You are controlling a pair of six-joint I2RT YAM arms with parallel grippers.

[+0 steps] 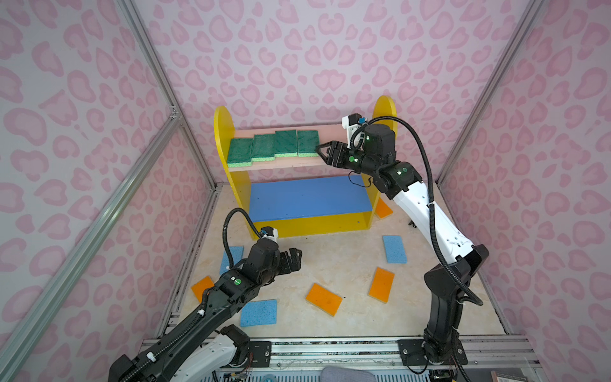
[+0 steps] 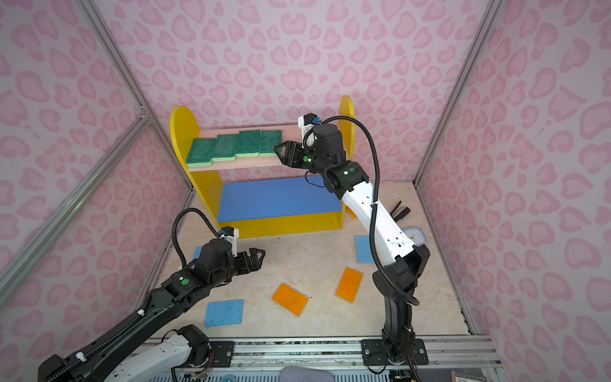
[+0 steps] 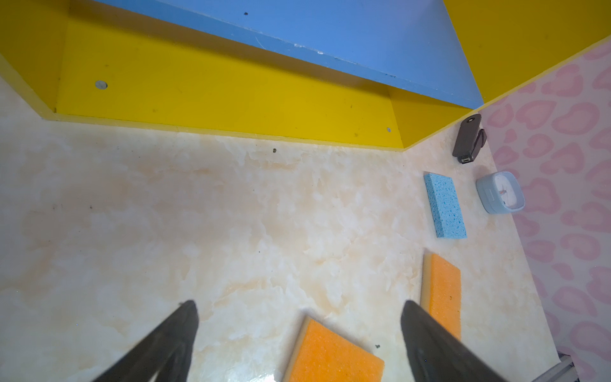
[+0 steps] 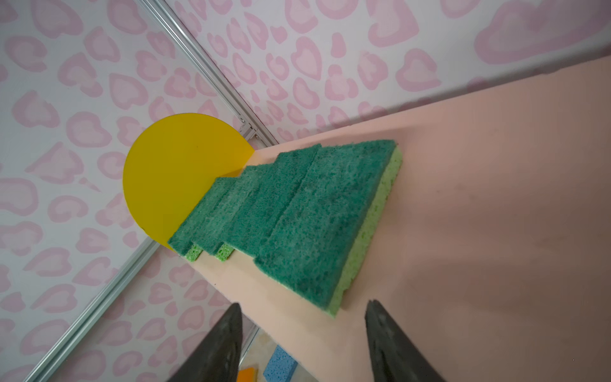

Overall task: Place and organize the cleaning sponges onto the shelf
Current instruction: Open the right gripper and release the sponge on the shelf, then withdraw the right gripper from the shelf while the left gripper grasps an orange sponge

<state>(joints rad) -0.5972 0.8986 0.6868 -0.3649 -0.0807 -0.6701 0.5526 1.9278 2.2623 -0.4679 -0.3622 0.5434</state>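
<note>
Sponges (image 1: 274,147) with coarse dark-green tops over porous light-green foam lie flat in a staggered, close-packed row of four on the shelf's (image 1: 224,139) pink upper board, starting at one rounded yellow side panel. Right gripper (image 4: 304,304) hangs spread and empty just beside the row's near end. Orange sponges (image 1: 324,299) and blue sponges (image 1: 258,312) lie scattered on the marbled counter (image 1: 330,258) before the shelf, where the left gripper (image 1: 294,256) hovers spread. The left wrist view shows a black stapler (image 3: 466,139) and a square clock (image 3: 501,191) beside the shelf; the right wrist view shows neither.
</note>
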